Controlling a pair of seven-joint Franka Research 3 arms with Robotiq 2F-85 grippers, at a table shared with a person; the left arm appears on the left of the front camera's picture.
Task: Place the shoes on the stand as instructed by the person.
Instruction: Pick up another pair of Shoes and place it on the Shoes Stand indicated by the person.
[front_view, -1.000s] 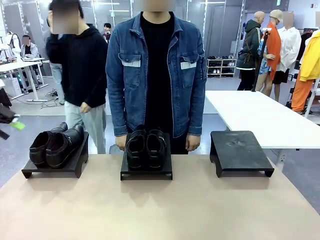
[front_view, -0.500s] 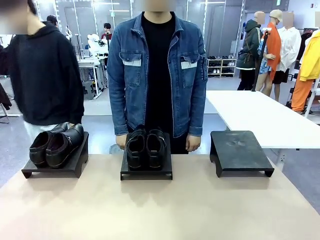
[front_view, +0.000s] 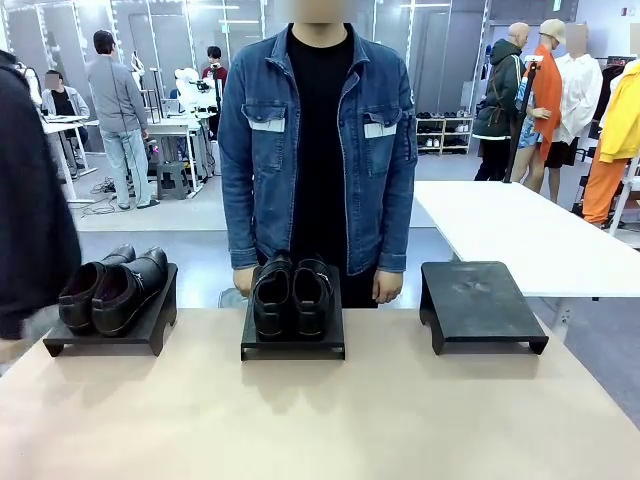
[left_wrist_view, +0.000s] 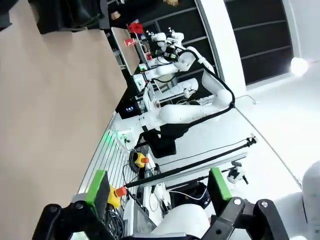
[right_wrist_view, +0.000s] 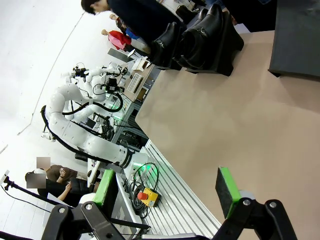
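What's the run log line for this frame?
left gripper open, empty | right gripper open, empty | shoes left stand, middle stand | right stand bare

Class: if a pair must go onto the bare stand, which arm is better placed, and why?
Probably the right. The bare stand sits on the robot's right, next to the middle pair. Both pincers, left and right, are open and away from the shoes, so only side decides.

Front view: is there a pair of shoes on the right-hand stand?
No. The right stand is bare, while shoe pairs sit on the left stand and the middle stand.
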